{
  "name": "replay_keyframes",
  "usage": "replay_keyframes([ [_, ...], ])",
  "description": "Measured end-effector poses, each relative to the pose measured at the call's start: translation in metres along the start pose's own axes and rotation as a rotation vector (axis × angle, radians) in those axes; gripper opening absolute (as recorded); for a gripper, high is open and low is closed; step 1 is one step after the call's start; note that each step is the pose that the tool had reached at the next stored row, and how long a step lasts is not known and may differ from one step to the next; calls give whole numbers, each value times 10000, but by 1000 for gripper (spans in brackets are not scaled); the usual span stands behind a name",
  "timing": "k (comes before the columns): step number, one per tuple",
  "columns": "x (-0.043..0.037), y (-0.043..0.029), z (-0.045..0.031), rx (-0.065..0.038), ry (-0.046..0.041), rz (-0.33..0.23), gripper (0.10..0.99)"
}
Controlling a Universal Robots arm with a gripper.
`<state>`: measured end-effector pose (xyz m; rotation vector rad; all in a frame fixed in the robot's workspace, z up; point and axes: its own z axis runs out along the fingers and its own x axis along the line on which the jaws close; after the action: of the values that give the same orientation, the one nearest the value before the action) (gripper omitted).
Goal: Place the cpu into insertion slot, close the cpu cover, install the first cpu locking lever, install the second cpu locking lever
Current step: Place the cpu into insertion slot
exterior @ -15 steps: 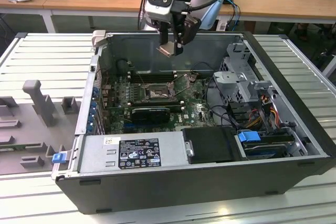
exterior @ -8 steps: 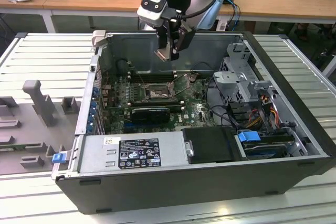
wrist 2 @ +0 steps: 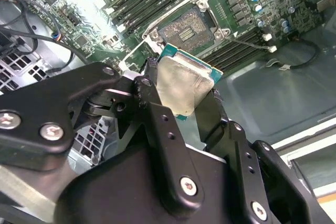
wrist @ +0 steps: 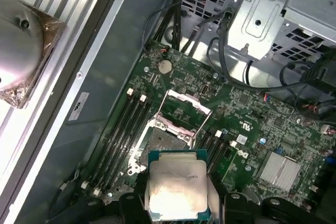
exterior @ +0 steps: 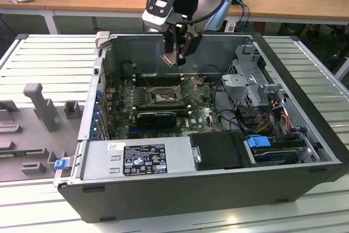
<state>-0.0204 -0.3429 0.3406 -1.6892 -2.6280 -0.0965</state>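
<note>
My gripper hangs above the open computer case, shut on the cpu. In both wrist views the cpu is a pale silvery square with a teal edge, clamped between the two black fingers. The insertion slot lies bare and dark on the green board, below the chip and apart from it. The cpu cover is swung open at the slot's right side in the exterior view, a thin metal frame with a square window.
Long black memory slots flank the socket. A black graphics card and the power supply lie nearer the case front. A drive cage with cables is at the exterior view's right. A grey fixture tray lies outside the case.
</note>
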Motion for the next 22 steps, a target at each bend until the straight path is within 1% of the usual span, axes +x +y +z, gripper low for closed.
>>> replay_keyframes([
  [10, -1, -1, 19, -70, -64, 1482, 529],
  [13, -2, -1, 32, -80, -73, 1680, 529],
  [20, -3, -3, 56, -77, -74, 1710, 529],
  [22, -3, -2, 59, -87, -81, 1893, 529],
])
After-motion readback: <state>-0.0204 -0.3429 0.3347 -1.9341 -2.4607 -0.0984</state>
